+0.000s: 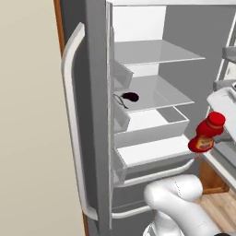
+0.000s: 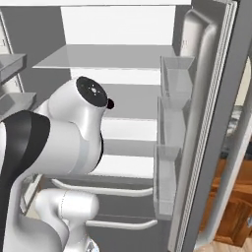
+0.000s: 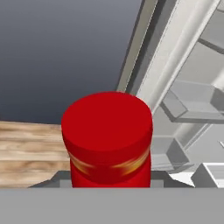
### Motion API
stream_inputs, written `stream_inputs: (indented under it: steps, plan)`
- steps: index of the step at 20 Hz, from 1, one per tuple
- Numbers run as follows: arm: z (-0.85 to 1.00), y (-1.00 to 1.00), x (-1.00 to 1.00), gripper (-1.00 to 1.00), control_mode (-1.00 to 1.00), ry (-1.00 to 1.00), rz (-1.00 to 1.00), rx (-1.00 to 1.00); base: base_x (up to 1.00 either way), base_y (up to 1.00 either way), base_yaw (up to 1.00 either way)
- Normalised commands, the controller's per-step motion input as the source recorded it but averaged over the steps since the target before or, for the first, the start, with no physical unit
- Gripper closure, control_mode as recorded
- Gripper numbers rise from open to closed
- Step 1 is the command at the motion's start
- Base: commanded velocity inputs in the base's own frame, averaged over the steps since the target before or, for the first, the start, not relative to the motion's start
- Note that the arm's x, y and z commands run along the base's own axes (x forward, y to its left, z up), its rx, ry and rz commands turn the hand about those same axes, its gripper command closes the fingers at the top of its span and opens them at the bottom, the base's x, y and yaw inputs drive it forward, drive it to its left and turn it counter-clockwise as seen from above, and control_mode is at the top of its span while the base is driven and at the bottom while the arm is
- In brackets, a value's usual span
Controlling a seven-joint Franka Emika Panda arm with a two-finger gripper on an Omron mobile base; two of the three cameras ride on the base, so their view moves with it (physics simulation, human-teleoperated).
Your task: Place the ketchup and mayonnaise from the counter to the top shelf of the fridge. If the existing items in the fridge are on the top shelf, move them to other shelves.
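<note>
A: What is seen of the largest things?

B: An open fridge [image 1: 92,115] is faced, its grey door with a long curved handle [image 1: 73,124] swung to the left in the left base view. Inside, a top shelf [image 1: 156,51] is seen bare, with a second shelf [image 1: 159,92] below it and drawers [image 1: 152,124] lower still. Door bins [image 2: 170,123] are stacked along the right-hand door in the right base view.

A: Is anything lying on the shelves?

B: A small dark item [image 1: 130,97] is seen on the second shelf, near its left front edge. What it is cannot be told.

A: And the ketchup?

B: The ketchup bottle [image 1: 206,133] is held tilted in the air at the right of the fridge opening, level with the drawers and apart from every shelf. In the hand view its red cap [image 3: 107,124] is seen close up.

A: How is the gripper set?

B: The gripper [image 3: 109,186] is clamped on the ketchup bottle, its fingers seen on either side of the bottle.
</note>
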Motion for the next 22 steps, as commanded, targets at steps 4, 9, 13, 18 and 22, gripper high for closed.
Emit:
stream_inputs:
  steps: [4, 9, 13, 18, 22]
  plan:
    - [0.00, 0.00, 0.00, 1.00, 1.00, 0.00, 0.00, 0.00, 0.67, 0.03, 0.00]
    - [0.00, 0.00, 0.00, 1.00, 1.00, 0.00, 0.00, 0.00, 0.52, 0.01, 0.00]
    - [0.00, 0.00, 0.00, 1.00, 1.00, 0.00, 0.00, 0.00, 0.33, 0.00, -0.02]
    - [0.07, 0.00, 0.00, 1.00, -1.00, 0.00, -0.02, 0.01, 0.16, 0.00, -0.05]
    - [0.49, -0.01, 0.00, 1.00, -1.00, -0.01, -0.20, 0.15, 0.00, 0.00, 0.00]
